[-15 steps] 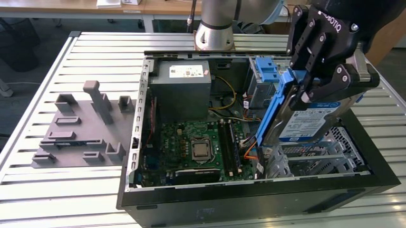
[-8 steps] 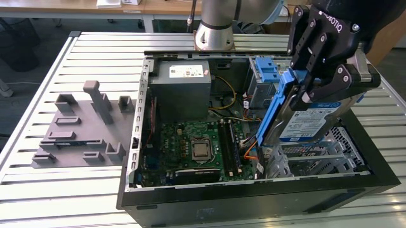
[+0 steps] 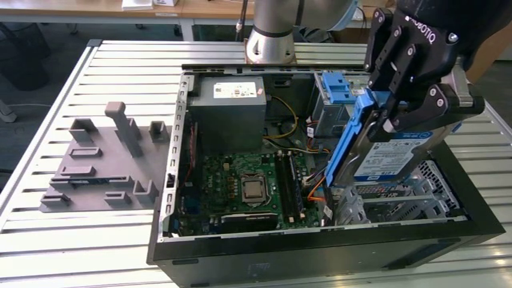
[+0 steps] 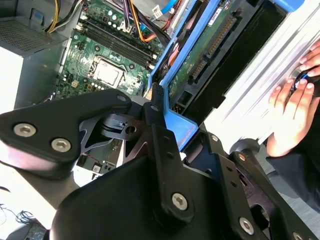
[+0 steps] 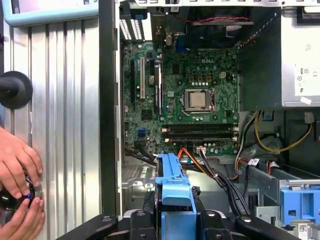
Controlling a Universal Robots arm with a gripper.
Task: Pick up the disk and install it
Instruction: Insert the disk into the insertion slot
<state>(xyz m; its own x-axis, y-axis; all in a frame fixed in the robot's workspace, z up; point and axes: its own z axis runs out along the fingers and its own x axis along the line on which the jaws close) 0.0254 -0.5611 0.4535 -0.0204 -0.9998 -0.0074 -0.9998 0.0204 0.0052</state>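
Note:
My black gripper (image 3: 418, 120) is shut on the disk (image 3: 389, 157), a silver-grey drive with a blue-and-white label and blue side rails. I hold it steeply tilted over the metal drive cage (image 3: 400, 201) at the exterior view's right of the open computer case (image 3: 320, 243), with its lower end down at the cage. In the second wrist view the disk (image 4: 200, 55) shows its green circuit side, and a blue rail (image 4: 176, 124) sits between my fingers (image 4: 161, 150). The first wrist view shows the blue rail (image 5: 172, 185) clamped in the gripper (image 5: 174, 217).
A grey power supply box (image 3: 232, 111) and the motherboard (image 3: 244, 180) fill the case's exterior-view left. A bare blue latch piece (image 3: 336, 87) stands behind the disk. A grey moulded fixture (image 3: 100, 162) lies on the slatted table. A person's hands (image 5: 17, 172) rest beside the case.

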